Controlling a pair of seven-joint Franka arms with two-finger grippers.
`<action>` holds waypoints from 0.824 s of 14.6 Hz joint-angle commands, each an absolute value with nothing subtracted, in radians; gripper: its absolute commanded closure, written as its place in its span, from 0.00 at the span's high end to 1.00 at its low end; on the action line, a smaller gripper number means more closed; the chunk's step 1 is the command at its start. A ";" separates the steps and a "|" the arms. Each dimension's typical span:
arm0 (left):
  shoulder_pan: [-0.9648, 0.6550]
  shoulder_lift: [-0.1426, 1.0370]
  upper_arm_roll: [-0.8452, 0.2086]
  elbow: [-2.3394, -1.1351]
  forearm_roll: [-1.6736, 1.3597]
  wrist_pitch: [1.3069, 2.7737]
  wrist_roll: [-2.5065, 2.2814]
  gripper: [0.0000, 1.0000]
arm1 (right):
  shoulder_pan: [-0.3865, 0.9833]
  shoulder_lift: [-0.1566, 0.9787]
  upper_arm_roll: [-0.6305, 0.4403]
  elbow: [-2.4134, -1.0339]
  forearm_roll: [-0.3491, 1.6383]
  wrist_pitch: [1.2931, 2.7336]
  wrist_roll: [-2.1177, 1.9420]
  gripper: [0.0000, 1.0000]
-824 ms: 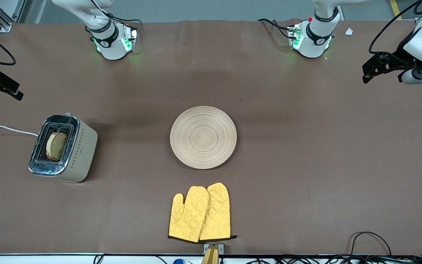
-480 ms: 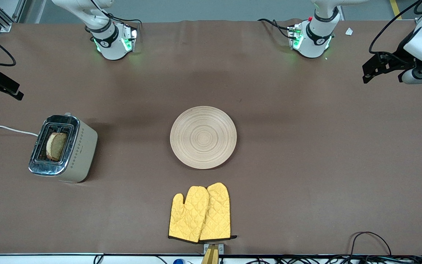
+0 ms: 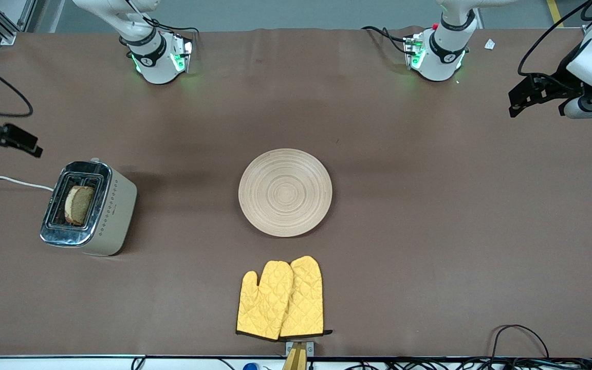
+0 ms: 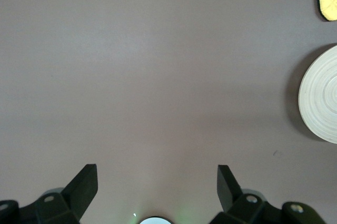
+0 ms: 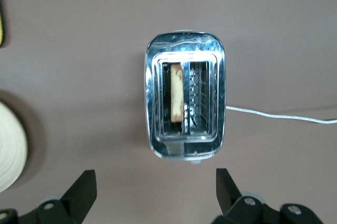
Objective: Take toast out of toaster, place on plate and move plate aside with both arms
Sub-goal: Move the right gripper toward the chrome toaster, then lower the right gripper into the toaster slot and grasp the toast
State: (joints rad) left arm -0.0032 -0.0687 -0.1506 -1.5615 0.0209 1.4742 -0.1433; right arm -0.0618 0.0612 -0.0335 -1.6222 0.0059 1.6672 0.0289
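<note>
The toast stands upright in one slot of a silver and cream toaster at the right arm's end of the table. The round beige plate lies bare at the table's middle. My right gripper hangs over the table just beside the toaster, apart from it. In the right wrist view it is open and empty, with the toaster and toast ahead of the fingertips. My left gripper waits open and empty over the left arm's end of the table; the plate's edge shows far off.
A pair of yellow oven mitts lies nearer the front camera than the plate. The toaster's white cord runs off the table's end. Cables lie at the front edge near the left arm's end.
My right gripper has moved closer to the toaster. The left arm, toast, plate and mitts have not moved.
</note>
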 commanded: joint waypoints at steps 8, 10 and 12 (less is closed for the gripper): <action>-0.003 -0.049 -0.152 -1.540 0.032 1.457 -0.129 1.00 | -0.133 0.394 -0.021 -1.621 0.114 1.833 -0.017 1.00; -0.002 -0.049 -0.152 -1.540 0.032 1.457 -0.127 1.00 | -0.133 0.405 -0.021 -1.621 0.106 1.829 -0.031 0.86; -0.002 -0.051 -0.152 -1.540 0.032 1.457 -0.126 1.00 | -0.124 0.403 -0.021 -1.618 0.054 1.825 -0.051 0.46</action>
